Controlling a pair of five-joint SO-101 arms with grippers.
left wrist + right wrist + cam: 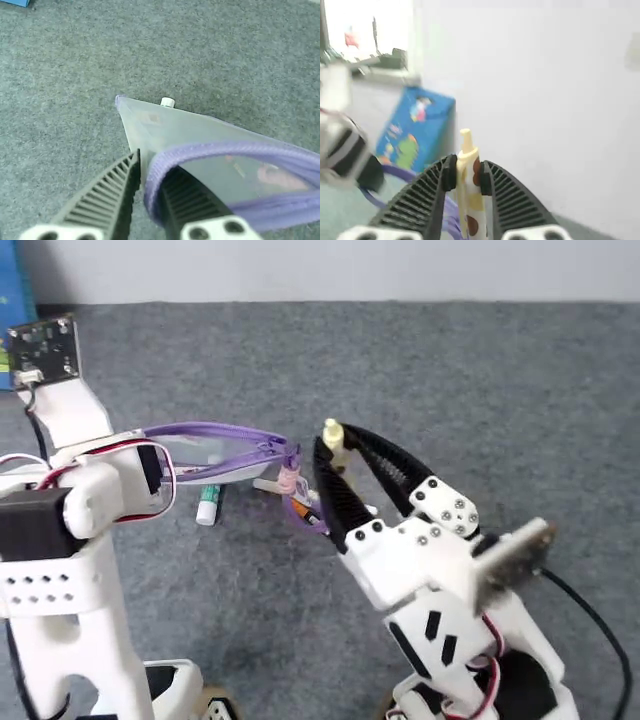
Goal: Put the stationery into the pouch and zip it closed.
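Note:
A clear pouch (215,452) with a purple zipper rim is held up over the grey carpet, its mouth gaping upward. My left gripper (163,466) is shut on the pouch's purple rim (160,165) at its left end; in the left wrist view the gripper (149,169) pinches that edge. My right gripper (335,440) hovers just right of the pouch mouth, shut on a yellow pen (332,432) with brown spots, held upright. The right wrist view shows the pen (466,147) between the right gripper (468,167) fingers. A white stick (208,506) with a green band lies in front of the pouch.
An orange pen and a pink zipper charm (291,480) lie by the pouch mouth, under the right gripper. A white cap (167,102) peeks from behind the pouch. A blue box (415,130) stands at the far left by the wall. Grey carpet (480,390) stretches away on the right.

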